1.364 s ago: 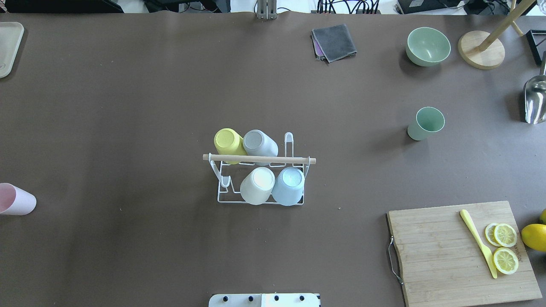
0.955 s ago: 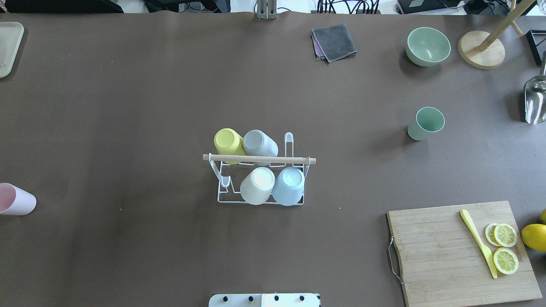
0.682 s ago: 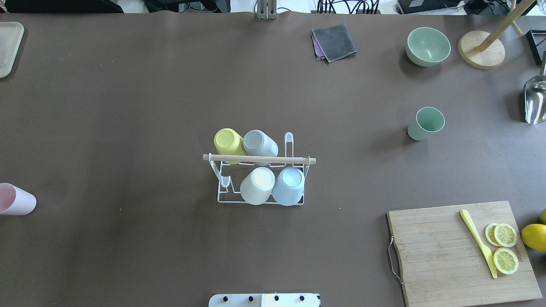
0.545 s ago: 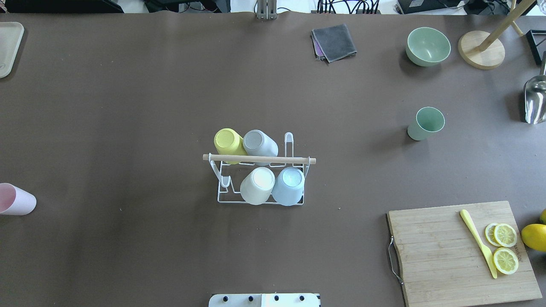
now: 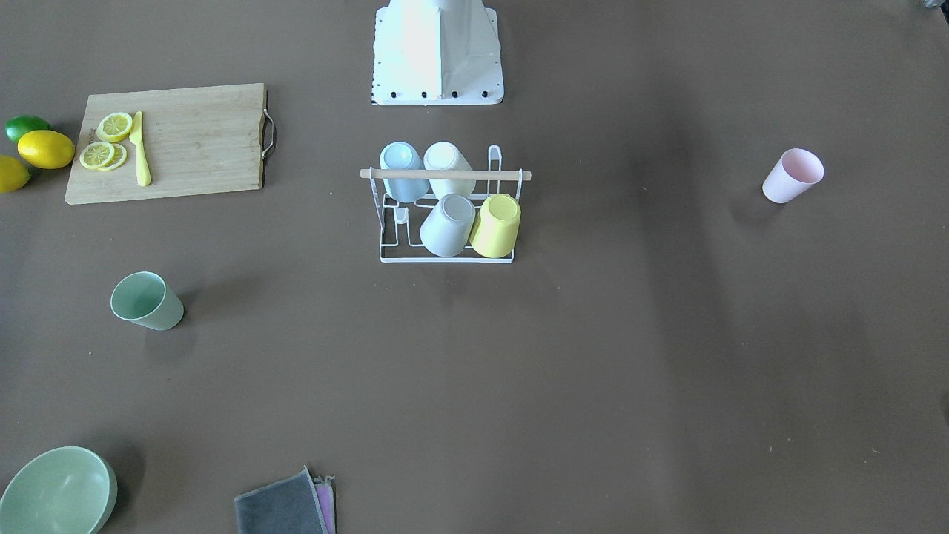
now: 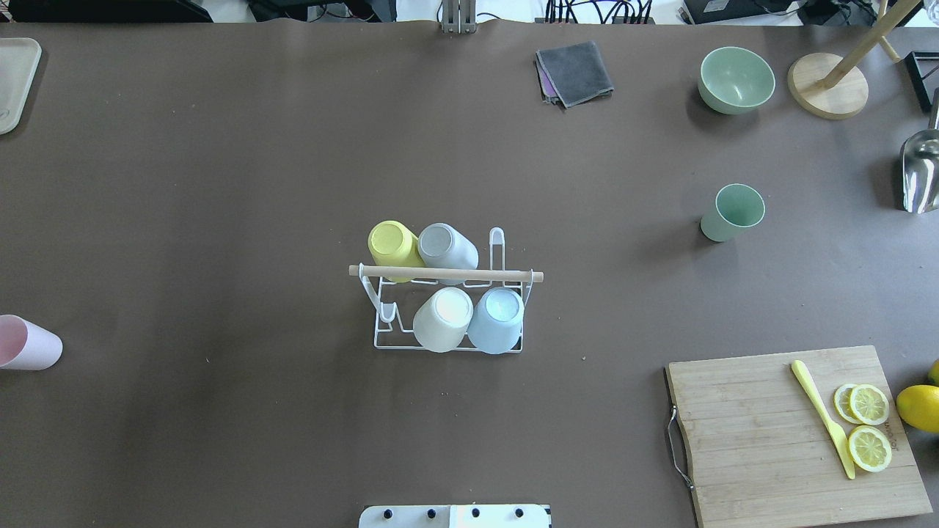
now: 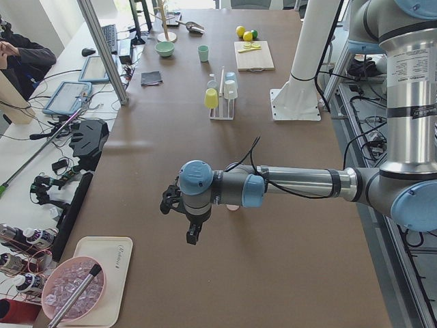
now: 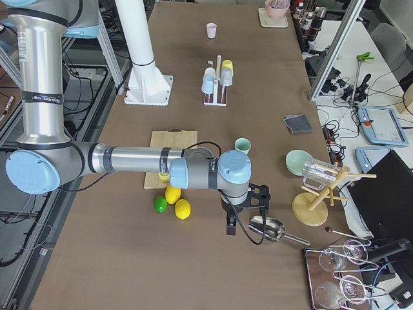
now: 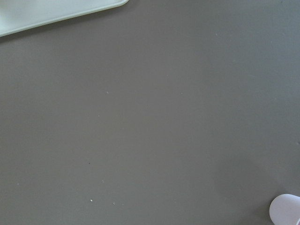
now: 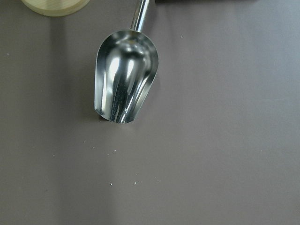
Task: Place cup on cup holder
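The upright pale pink plastic cup [image 6: 29,345] stands well to the robot's-left side of the white wire, wooden-rodded cup holder [image 6: 447,273], close beside the left gripper [image 7: 192,236], which likely makes that the nearer arm; the right gripper [image 8: 230,227] hangs far beyond the holder's other side; both are open.

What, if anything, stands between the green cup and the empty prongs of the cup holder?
Nothing visible does: only bare table lies between the green cup and the cup holder, and its empty far-row prong stands at the end nearest that cup.
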